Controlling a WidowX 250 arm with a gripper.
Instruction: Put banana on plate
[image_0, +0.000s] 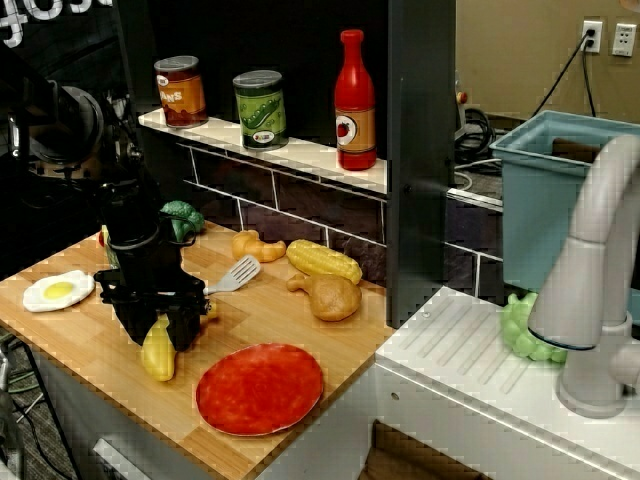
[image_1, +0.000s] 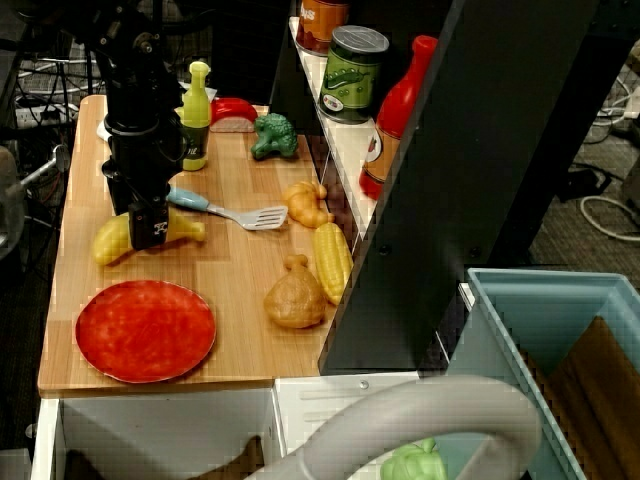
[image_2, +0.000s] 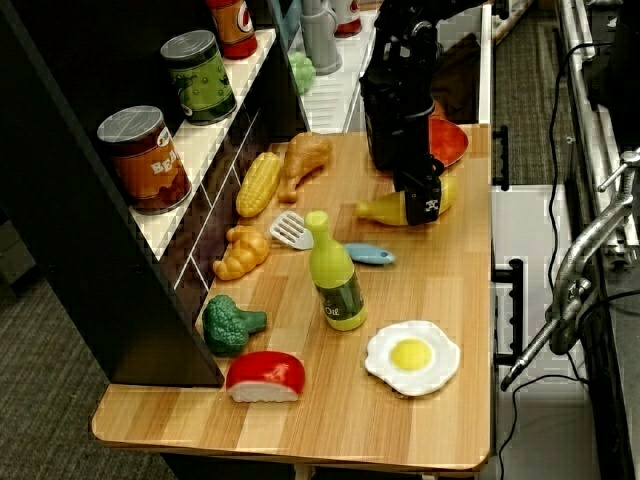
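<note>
- As you look from the left in the front view, a flat white toy fried egg with a yellow yolk (image_0: 58, 290) lies near the bench (image_0: 90, 350) edge.
- Next comes the black robot tool (image_0: 165, 325). It is down over the smooth, curved, yellow plastic toy banana (image_0: 158, 352). Its fingers sit on each side of the banana's middle. I cannot tell if they are squeezing it yet.
- The banana lies flat on the wooden bench, close to the left of the plate but not touching it. In the top view one end pokes out on each side of the tool (image_1: 150, 228).
- A toy spatula with a blue handle and grey blade (image_1: 225, 210) lies just behind the banana.
- Then comes the flat, round, red-orange plate (image_0: 260, 388). Nothing is on it.
- Farther right are a bumpy yellow toy corn cob (image_0: 324, 261) and a brown toy chicken leg (image_0: 330, 296).
- I think the banana is light, hard and a bit slippery, because it looks like shiny plastic. It should not bend or break.
- I think the middle is the best place to hold it, so it hangs level. A grip near a thin tip could let it slide out.
</note>
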